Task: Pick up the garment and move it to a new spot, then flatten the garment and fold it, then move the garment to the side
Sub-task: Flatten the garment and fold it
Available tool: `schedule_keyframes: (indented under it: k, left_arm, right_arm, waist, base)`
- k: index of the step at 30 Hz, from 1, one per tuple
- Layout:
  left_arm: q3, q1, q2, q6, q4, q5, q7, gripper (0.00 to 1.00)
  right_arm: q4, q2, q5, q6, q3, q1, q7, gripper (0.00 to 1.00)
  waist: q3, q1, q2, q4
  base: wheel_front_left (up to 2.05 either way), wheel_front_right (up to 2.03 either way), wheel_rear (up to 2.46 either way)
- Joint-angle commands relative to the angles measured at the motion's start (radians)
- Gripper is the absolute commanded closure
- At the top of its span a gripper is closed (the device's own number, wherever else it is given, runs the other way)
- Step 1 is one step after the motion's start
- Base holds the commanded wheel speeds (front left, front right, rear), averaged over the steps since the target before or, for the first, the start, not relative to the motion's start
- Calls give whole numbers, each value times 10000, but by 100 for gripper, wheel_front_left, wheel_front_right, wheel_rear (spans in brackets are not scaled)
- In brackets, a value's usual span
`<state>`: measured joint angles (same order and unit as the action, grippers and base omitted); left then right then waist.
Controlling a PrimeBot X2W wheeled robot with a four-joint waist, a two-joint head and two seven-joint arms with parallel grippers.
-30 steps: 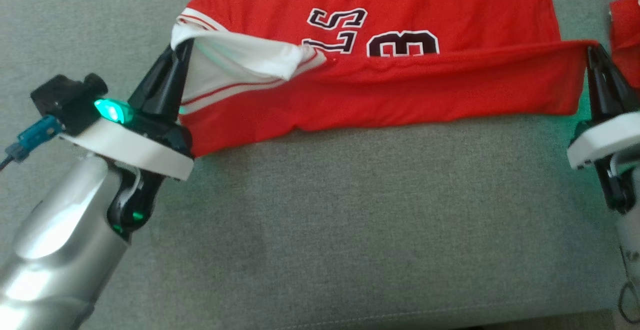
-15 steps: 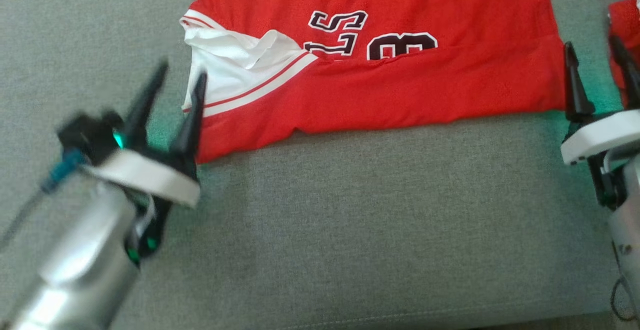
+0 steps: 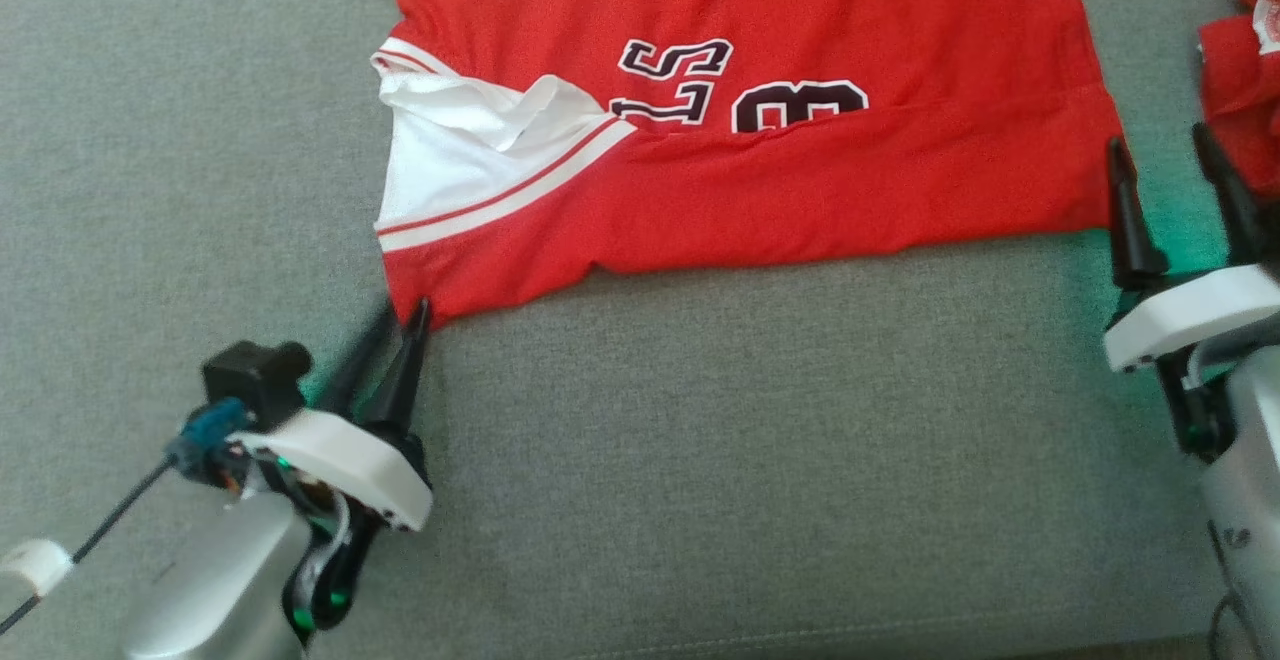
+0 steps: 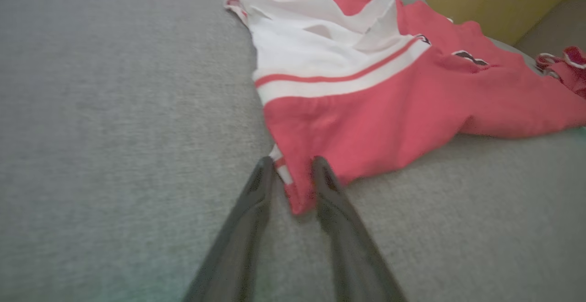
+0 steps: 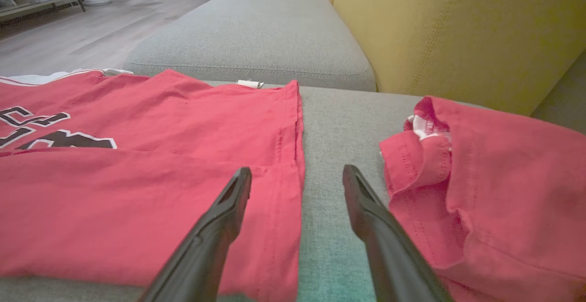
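Left end effector: low on the sofa cushion, fingers partly apart and straddling the garment's near-left corner; no pinch is evident yet.
Garment: a red jersey with a white side panel, spread across the far half of the cushion, its near strip doubled over itself.
Right end effector: fingers wide apart at the garment's right edge, one over the cloth, the other over bare cushion.
Second red cloth: crumpled just beside that outer finger, towards the cushion's right edge.
Risk, left: closing may catch only the top layer, so the fold would open when lifted.
Risk, right: closing here may snag the neighbouring cloth, or miss the hem entirely.
Risk, both: uneven grips would skew the crease.
Lettering: black with white outline, sideways in the head view; an "S" reads clearly, the row below is partly covered.
Numeral: cut by the fold, 3 or 8.
Brand: none legible.
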<state>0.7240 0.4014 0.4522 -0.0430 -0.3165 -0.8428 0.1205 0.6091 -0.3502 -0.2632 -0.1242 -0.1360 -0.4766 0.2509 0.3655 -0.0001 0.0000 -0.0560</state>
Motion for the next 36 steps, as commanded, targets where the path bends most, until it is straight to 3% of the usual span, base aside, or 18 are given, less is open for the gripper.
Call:
schedule_keyframes:
  k: [1, 9, 11, 12, 22, 29, 34, 35, 36]
  left_arm:
    - [-62, -31, 302, 191, 294, -53, -172, 100]
    - [-65, -178, 528, 179, 537, 88, 115, 100]
    - [-60, -201, 576, 170, 546, 121, 162, 100]
    - [-46, -216, 596, 175, 552, 135, 173, 100]
    - [264, -825, 965, 172, 1148, 238, 76, 100]
    - [647, -2014, 1520, -253, 2404, 346, -141, 100]
    - [825, -2985, 1750, -571, 3280, 37, -329, 100]
    - [806, -3122, 1770, -642, 3416, -57, -345, 100]
    - [794, -3210, 1802, -703, 3513, -105, -362, 100]
  right_arm:
    - [-56, -18, -323, -65, -347, 169, 87, 0]
    - [1129, -4, -1489, -65, -756, -36, -1006, 0]
    - [1276, 39, -1810, -65, -894, -49, -1289, 70]
    - [1299, 34, -1997, -65, -960, -37, -1393, 100]
    - [814, -893, -2708, -65, -1322, 959, -1340, 100]
    - [-500, -1619, -2954, -65, -1274, 3001, -1407, 100]
    - [-1571, -1687, -2893, -65, -785, 4443, -1783, 100]
    - [-1780, -1690, -2878, -65, -659, 4676, -1873, 89]
    - [-1956, -1691, -2850, -65, -511, 4863, -1943, 39]
  waist:
    - [-49, 1, 0, 39]
    - [-284, 1, 0, 214]
    - [-380, 1, 0, 253]
    - [-435, 1, 0, 271]
    - [-1206, 1, 0, 376]
    - [-1604, 1, 0, 449]
    - [-1788, 1, 0, 416]
    - [-1789, 1, 0, 408]
    - [-1771, 1, 0, 405]
  base:
    - [0, 0, 0]
    - [0, 0, 0]
    - [0, 0, 0]
    - [0, 0, 0]
    - [0, 0, 0]
    - [0, 0, 0]
    - [0, 0, 0]
    - [0, 0, 0]
    - [0, 0, 0]
